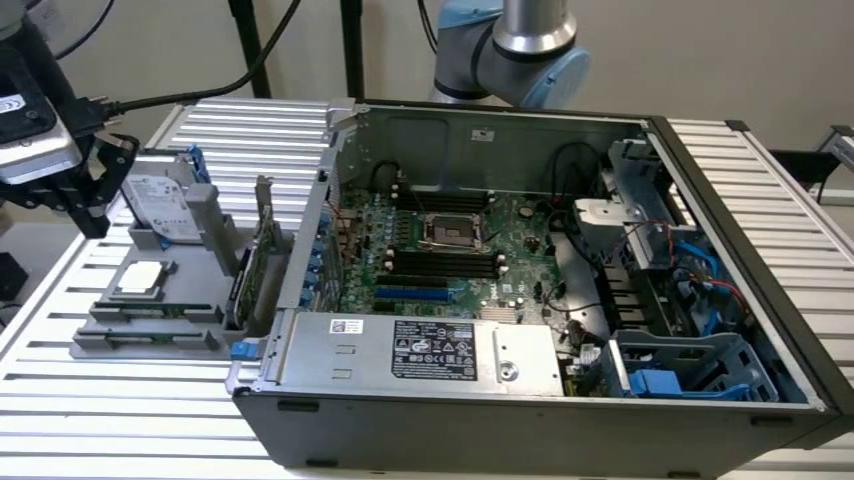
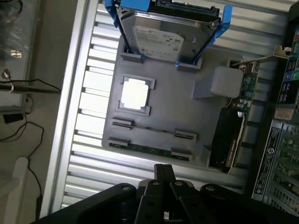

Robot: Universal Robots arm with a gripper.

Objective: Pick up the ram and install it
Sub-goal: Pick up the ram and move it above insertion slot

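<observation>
1. Nearest in the exterior view lay the surface point(image 1: 120, 420), made of pale metal slats with grooves between them.
2. On it stood an open computer case point(image 1: 534, 420), dark grey, with a silver power supply point(image 1: 427, 350) at its near wall and the green motherboard point(image 1: 454, 240) deeper inside.
3. At the exterior view's left, just beside the case, a grey holder point(image 2: 177, 112) sat on the slats. An expansion card point(image 2: 229, 140) stood upright at the holder's side toward the case.
4. Behind the case rose the arm point(image 1: 527, 40). Behind that were a plain light wall point(image 1: 721, 50), black poles point(image 1: 247, 45) and black cables point(image 1: 200, 95).
5. The ram point(image 2: 149, 148) lay lengthwise in the outer slot of the holder, carried at both ends by small grey supports. Farther in sat the square processor point(image 2: 135, 93), and beyond it the hard drive point(image 2: 161, 39) leaned in a blue bracket.
6. The jaws point(image 2: 164, 167) were together and held nothing. They hung in the air over the holder's side of the surface, higher than the ram. In the wrist view their tips were near the ram's slot but apart from it, not touching.
</observation>
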